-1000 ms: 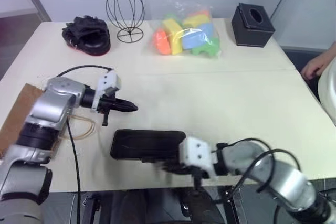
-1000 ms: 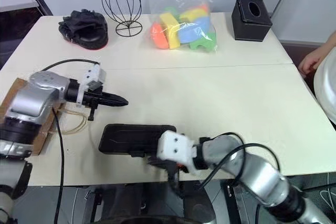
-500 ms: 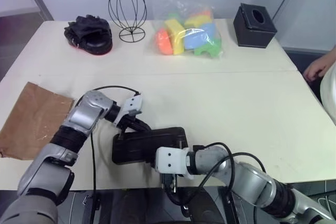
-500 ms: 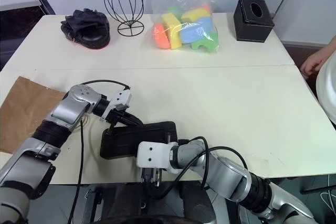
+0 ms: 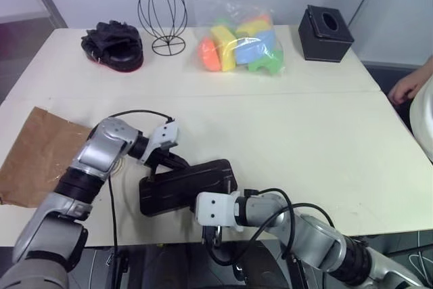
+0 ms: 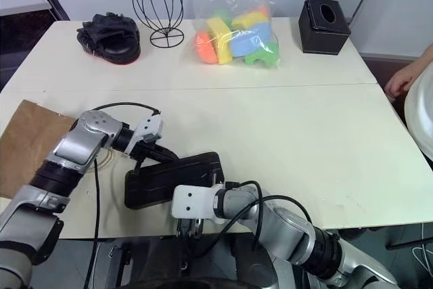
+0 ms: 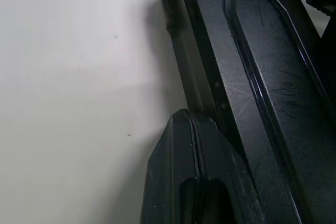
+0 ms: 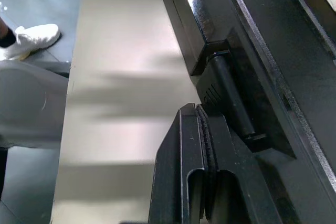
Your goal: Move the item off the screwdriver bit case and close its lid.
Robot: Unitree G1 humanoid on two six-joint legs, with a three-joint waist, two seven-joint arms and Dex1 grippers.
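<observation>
The dark screwdriver bit case point(image 5: 162, 204) lies near the table's front edge, turned a little askew. Its lid point(image 5: 189, 181) lies down over the tray; whether the latch has caught I cannot tell. My left gripper point(image 5: 180, 162) is shut, its tips against the case's far left edge point(image 7: 262, 77). At the near edge of the case point(image 8: 273, 51), by a small hinge-like pin, my right gripper point(image 8: 198, 109) is shut too. The item, a brown paper bag point(image 5: 37, 157), lies flat on the table to the left, off the case, its thin handles point(image 5: 116, 167) pointing toward the case.
Along the back of the table stand a black bundle point(image 5: 113, 44), a wire head form point(image 5: 162, 15), a clear bag of coloured foam pieces point(image 5: 240, 40) and a black tissue box point(image 5: 327, 32). A person's hand point(image 5: 409, 86) rests at the right edge.
My left gripper came down and right from above the table to the case's far edge. My right gripper came down and left to the near edge. The case has turned slightly.
</observation>
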